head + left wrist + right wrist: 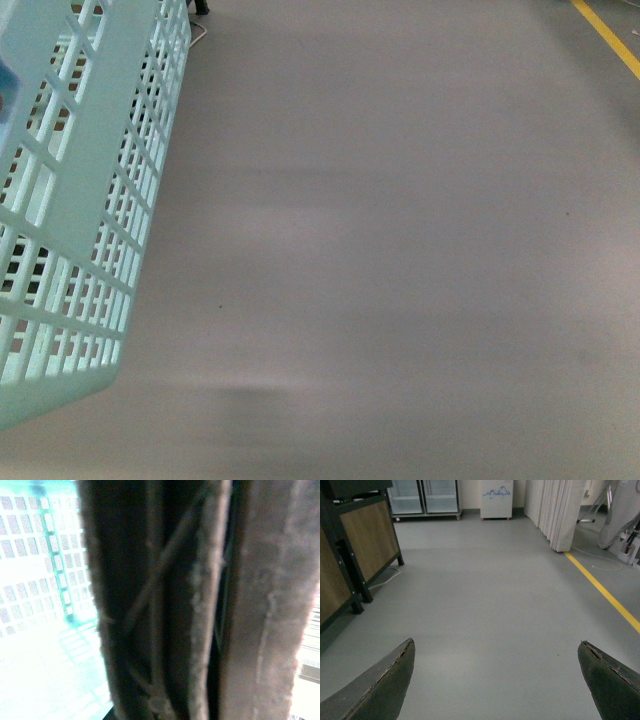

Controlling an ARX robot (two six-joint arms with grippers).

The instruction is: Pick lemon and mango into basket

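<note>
Step in hand, as I judge it: finding the fruit. Neither lemon nor mango shows in any view, so neither looks picked yet.

Front view: basket point(100, 150) fills the 9 o'clock side, tilted and close to the lens. Bare grey floor point(400, 250) covers the rest, with a yellow line point(607, 35) at 1 o'clock. No arm is in sight. Of the basket's inside only a sliver shows, and no yellow fruit in it.

Right gripper point(496, 645): jaws spread wide, nothing between them. Its two dark fingertips point(385, 690) frame open floor.

Left gripper: cannot tell its state. Its wrist view is filled by dark bands point(150, 605), fuzzy-edged and too close to focus. They could be a finger or a basket handle; I cannot say which. Teal grid glows beside them, so that arm is right at the basket.

To do this well: get the lemon or mango in frame before committing the open right jaws. Keep the basket steady and within reach, and close across the fruit's short width.

View differences: only the right wrist shows the room, with a wood-panelled cabinet point(367, 535), glass-door units point(422, 495) and a curtain point(552, 510). Only the front view shows the basket's tilt.
</note>
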